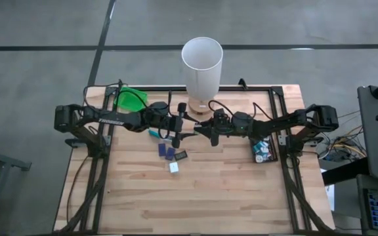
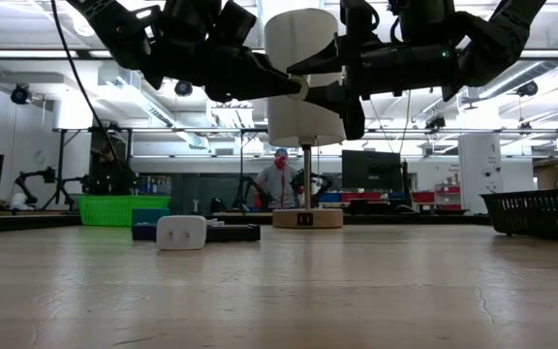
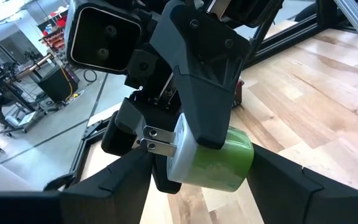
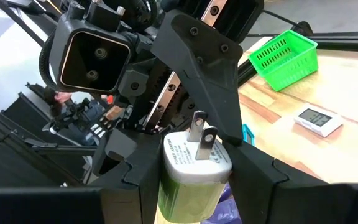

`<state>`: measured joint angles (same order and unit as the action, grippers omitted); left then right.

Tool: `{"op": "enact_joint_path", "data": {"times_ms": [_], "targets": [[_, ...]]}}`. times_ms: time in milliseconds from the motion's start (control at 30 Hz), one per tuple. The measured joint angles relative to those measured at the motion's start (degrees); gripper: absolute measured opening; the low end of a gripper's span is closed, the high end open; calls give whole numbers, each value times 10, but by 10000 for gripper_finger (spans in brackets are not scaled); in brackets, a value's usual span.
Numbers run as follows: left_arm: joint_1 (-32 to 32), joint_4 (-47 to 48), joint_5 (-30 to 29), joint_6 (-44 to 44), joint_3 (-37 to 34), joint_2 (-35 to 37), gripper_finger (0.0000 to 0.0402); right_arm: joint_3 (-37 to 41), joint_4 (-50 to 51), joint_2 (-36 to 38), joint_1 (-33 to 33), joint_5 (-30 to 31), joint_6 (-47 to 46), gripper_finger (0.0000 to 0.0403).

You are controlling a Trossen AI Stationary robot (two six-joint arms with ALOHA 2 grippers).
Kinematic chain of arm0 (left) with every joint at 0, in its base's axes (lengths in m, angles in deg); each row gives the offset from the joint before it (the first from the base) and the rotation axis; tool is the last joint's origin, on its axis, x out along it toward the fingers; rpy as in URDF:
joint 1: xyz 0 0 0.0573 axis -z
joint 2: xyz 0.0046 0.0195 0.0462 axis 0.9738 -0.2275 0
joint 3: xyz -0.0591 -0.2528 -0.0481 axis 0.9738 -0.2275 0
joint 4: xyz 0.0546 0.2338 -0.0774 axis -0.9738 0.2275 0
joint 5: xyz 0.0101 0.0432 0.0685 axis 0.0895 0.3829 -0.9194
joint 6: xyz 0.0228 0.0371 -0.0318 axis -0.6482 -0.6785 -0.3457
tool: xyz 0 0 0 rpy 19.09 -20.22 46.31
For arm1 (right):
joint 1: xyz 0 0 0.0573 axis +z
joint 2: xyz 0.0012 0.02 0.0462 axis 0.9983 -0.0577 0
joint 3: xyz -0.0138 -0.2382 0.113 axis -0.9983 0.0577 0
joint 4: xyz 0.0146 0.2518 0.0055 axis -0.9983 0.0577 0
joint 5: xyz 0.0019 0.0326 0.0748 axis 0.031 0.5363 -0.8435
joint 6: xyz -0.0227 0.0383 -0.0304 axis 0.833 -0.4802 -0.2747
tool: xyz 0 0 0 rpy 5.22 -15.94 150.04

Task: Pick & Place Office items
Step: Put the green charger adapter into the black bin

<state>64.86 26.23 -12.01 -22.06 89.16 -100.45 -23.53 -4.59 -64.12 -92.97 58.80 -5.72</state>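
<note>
Tabletop (image 1: 228, 196): I saw both arms meeting just before the white cylinder (image 1: 202, 65).
Charger (image 4: 194, 168): rigid, light, slick; I'd grip its flat sides.
Jaws: right gripper (image 4: 194, 186) pinched the charger, left gripper was open around it.

From above, the two tools meet over the bench (image 1: 228, 190) centre, and the plug adapter (image 1: 193, 130) between them is too small to make out. The black tray (image 1: 264, 151) at three o'clock holds small pieces too tiny to identify. In the left wrist view the adapter's (image 3: 210, 162) middle is partly hidden behind the opposite tool's finger (image 3: 207, 93). The low view cuts both arms off at twelve o'clock.
</note>
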Motion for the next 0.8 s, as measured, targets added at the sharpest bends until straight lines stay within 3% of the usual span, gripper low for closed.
{"op": "enact_joint_path", "data": {"times_ms": [800], "targets": [[0, 28, 2, -1, -5, 1, 247, 1, 4, -2, 0, -3, 4, 146]]}}
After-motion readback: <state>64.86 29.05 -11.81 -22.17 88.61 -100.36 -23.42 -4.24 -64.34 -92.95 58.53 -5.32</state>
